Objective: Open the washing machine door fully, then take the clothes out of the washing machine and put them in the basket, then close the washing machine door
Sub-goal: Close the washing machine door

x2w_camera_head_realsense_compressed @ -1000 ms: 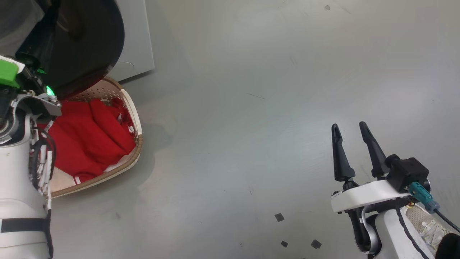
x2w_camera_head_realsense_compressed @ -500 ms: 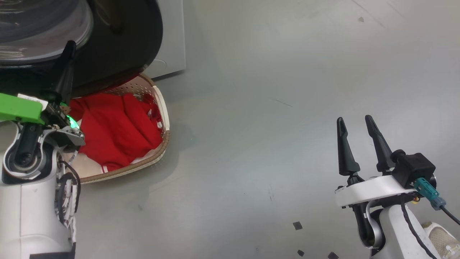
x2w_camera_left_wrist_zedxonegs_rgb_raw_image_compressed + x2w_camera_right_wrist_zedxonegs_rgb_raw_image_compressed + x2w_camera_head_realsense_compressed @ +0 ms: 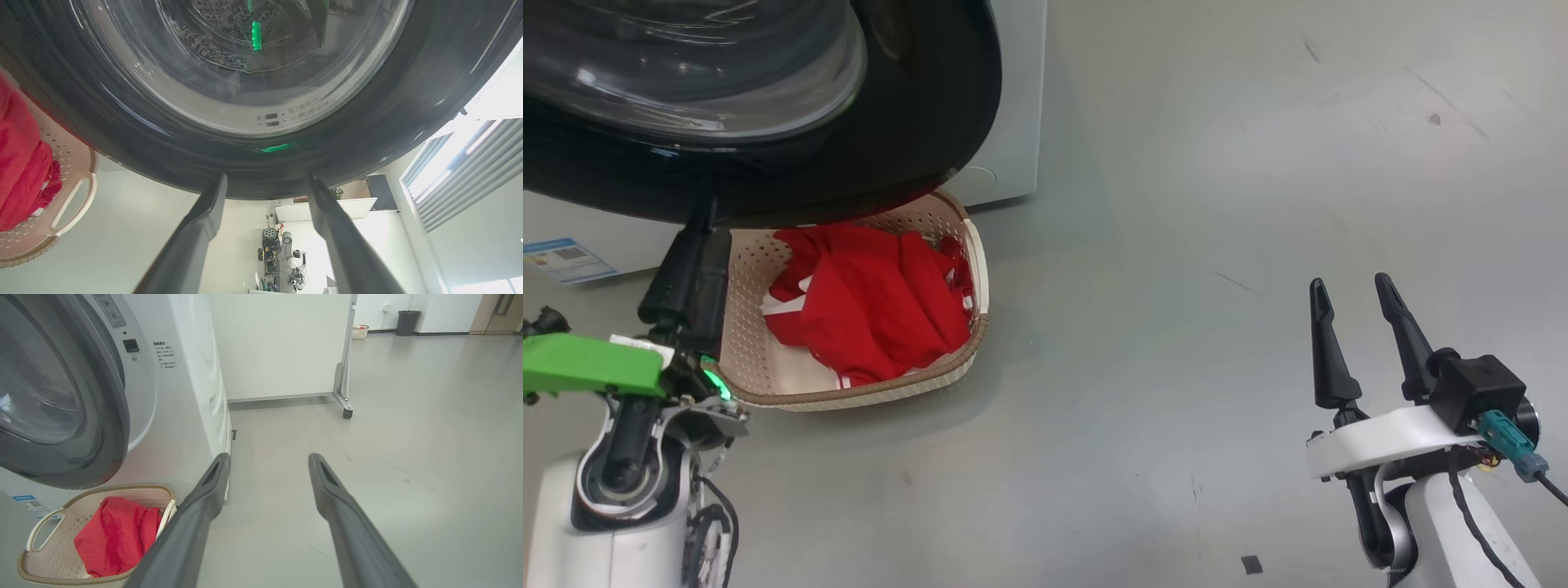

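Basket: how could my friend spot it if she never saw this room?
Find the big white washing machine with its round black door. On the floor below that door sits the basket: cream, holey, brown-rimmed, holding red clothes.

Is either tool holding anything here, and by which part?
Nothing is held. The left tool is open, tips by the door, nothing between them; the right tool is open above the floor.
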